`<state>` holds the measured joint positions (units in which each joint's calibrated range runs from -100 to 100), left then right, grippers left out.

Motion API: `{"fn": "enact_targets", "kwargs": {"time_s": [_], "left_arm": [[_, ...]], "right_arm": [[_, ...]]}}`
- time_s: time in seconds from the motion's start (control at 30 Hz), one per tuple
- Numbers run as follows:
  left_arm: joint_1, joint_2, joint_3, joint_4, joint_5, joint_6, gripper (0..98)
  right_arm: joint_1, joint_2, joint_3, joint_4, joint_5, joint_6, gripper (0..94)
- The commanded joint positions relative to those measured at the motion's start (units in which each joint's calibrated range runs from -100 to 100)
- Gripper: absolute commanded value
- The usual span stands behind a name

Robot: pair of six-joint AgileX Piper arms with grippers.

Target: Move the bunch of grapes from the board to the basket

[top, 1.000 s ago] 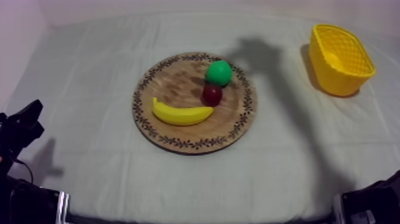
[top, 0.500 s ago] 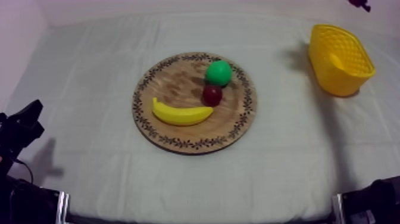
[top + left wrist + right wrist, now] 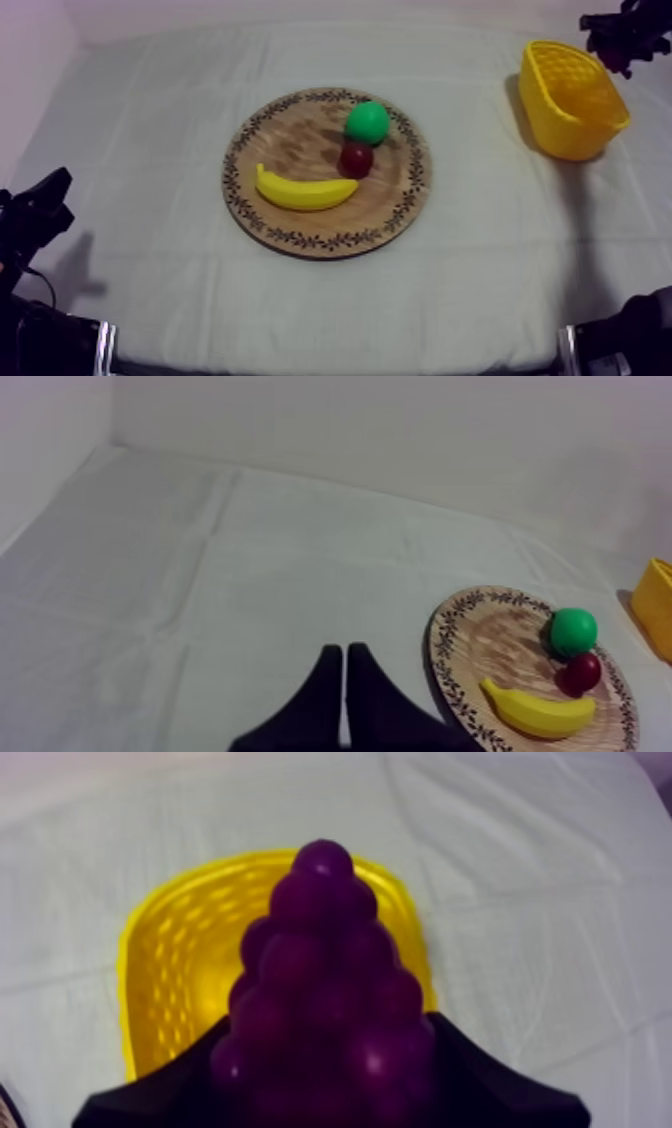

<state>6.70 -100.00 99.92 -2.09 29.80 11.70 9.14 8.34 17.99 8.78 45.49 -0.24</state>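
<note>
My right gripper [image 3: 622,38] hangs above the far rim of the yellow basket [image 3: 572,98] at the table's back right. In the right wrist view it is shut on the purple bunch of grapes [image 3: 325,992], which hangs tip-out over the open basket [image 3: 175,967]; the black fingers [image 3: 165,1087] flank the bunch. The round wooden board [image 3: 300,130] lies mid-table. My left gripper [image 3: 40,205] rests low at the left, well away from the board. Its fingers [image 3: 322,701] lie together as a narrow wedge, shut on nothing.
A banana [image 3: 305,190], a green fruit [image 3: 367,122] and a small red fruit [image 3: 356,159] lie on the board. The left wrist view has the same board [image 3: 470,641] and fruit, with the basket's edge [image 3: 655,604] beyond. A wall rises behind the table.
My right arm has come into the top view at the upper right, over the basket, carrying the grapes. Its shadow has moved off the cloth beside the board. The left arm has not moved.
</note>
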Motion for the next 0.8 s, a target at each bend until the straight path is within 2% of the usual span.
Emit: {"fn": "enact_targets", "kwargs": {"time_s": [0.0, 0.2, 0.43, 0.57, 0.77], "left_arm": [[0.00, 0.00, -0.03, 0.02, 0.02, 0.00, 0.1], [0.00, 0.00, -0.03, 0.02, 0.02, 0.00, 0.1], [0.00, 0.00, -0.03, 0.02, 0.02, 0.00, 0.1], [0.00, 0.00, -0.03, 0.02, 0.02, 0.00, 0.1], [0.00, 0.00, -0.03, 0.02, 0.02, 0.00, 0.1]], "right_arm": [[-0.19, 2.01, -0.24, -0.97, 0.49, 2.66, 44.3], [-0.54, 7.35, -1.57, -3.29, 0.77, 5.02, 49.6], [-0.12, 13.03, -4.97, -4.56, 1.20, 5.61, 62.3], [-0.09, 15.28, -7.22, -4.60, 1.52, 6.34, 66.2], [0.24, 15.47, -8.72, -4.09, 0.78, 6.74, 66.7]]}}
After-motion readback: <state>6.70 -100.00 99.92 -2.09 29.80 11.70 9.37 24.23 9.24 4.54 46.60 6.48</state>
